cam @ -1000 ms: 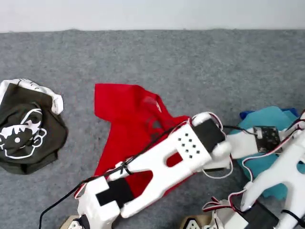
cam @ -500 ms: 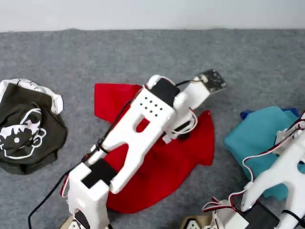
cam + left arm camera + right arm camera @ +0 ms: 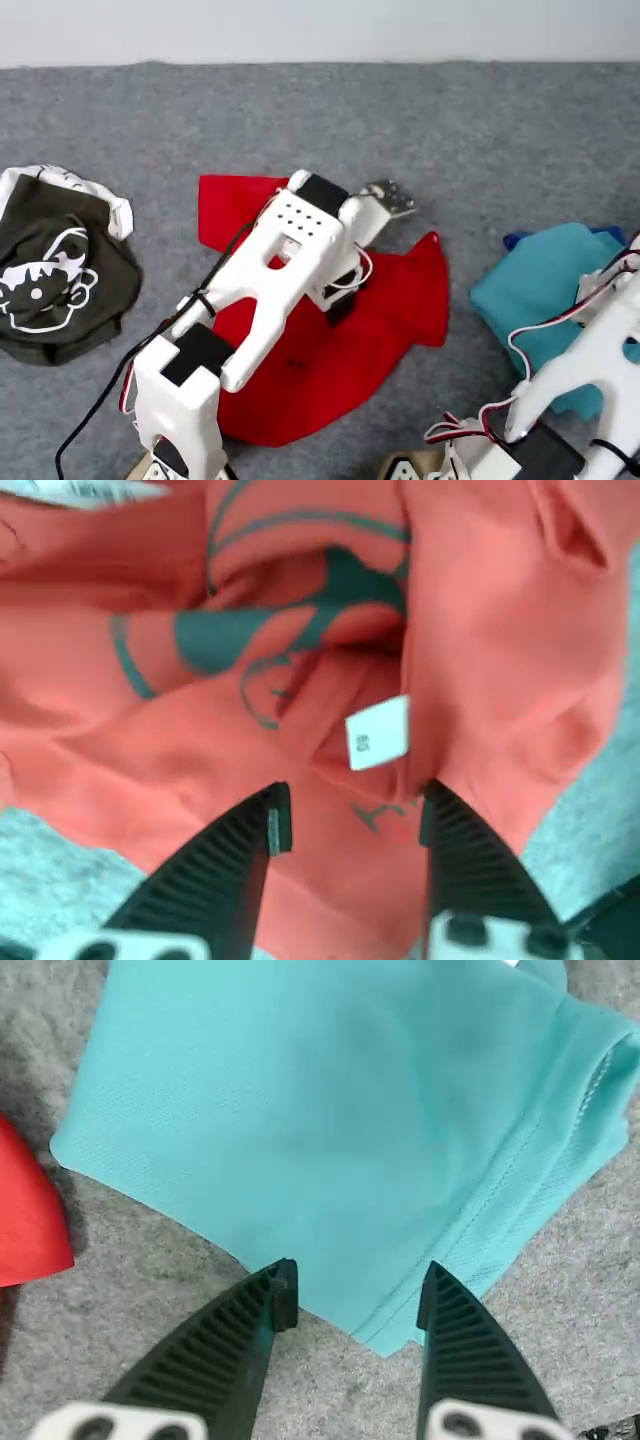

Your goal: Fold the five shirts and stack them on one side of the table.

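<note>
A red shirt (image 3: 330, 340) lies spread and rumpled in the middle of the grey table. The left arm (image 3: 270, 290) stretches over it, and my left gripper (image 3: 350, 815) hangs open just above the shirt's collar area, where a white tag (image 3: 378, 732) and dark print show. A folded teal shirt (image 3: 540, 290) lies at the right, over something blue. My right gripper (image 3: 355, 1295) is open above the teal shirt's (image 3: 340, 1130) near edge, holding nothing. A dark shirt with a white cartoon print (image 3: 55, 270) sits bunched at the far left.
The grey carpet-like tabletop (image 3: 400, 120) stretches bare along the back up to a white wall. The red shirt's corner (image 3: 25, 1210) lies close beside the teal shirt. Cables trail along both arms.
The left arm swung from the right side back over the red shirt's middle, and the shirt's right part now lies spread out wider toward the teal one. The right arm stayed still.
</note>
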Robot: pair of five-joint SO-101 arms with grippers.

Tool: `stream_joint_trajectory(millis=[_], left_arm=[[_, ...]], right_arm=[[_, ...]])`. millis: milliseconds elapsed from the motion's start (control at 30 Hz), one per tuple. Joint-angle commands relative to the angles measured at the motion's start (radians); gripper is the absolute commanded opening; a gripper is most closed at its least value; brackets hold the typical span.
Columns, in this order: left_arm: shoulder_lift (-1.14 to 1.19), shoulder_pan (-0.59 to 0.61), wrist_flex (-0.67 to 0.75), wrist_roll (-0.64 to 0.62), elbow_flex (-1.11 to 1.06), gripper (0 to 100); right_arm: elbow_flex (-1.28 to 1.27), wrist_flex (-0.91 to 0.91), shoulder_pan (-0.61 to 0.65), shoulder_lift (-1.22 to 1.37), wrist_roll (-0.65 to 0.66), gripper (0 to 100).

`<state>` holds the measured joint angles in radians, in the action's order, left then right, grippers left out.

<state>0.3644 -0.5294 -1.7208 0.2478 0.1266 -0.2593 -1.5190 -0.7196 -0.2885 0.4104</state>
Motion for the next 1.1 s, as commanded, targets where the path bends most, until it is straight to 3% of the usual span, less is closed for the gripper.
stream_joint_trajectory(millis=[0, 233, 467, 700, 867, 1000, 1067], left_arm=[[-0.058, -0.009, 0.026, 0.029, -0.03, 21], [-0.048, -0.015, 0.115, 0.029, -0.039, 21], [0.129, -0.051, 0.189, 0.029, -0.035, 21], [0.198, -0.107, 0.23, 0.029, -0.031, 4], [0.196, -0.091, 0.16, 0.032, 0.008, 1], [0.196, -0.037, -0.032, 0.069, 0.236, 1], [0.184, -0.005, -0.035, 0.055, 0.334, 1]], right_arm=[[0.012, 0.018, -0.001, -0.035, 0.0, 20.5], [0.012, 0.018, -0.001, -0.035, 0.0, 20.5], [0.012, 0.018, 0.001, -0.036, 0.0, 20.5], [0.011, 0.018, 0.001, -0.033, 0.0, 20.5], [0.009, 0.018, 0.001, -0.033, 0.0, 20.5], [0.006, 0.051, 0.059, -0.033, -0.002, 20.5], [0.006, 0.071, 0.127, -0.033, -0.002, 20.5]])
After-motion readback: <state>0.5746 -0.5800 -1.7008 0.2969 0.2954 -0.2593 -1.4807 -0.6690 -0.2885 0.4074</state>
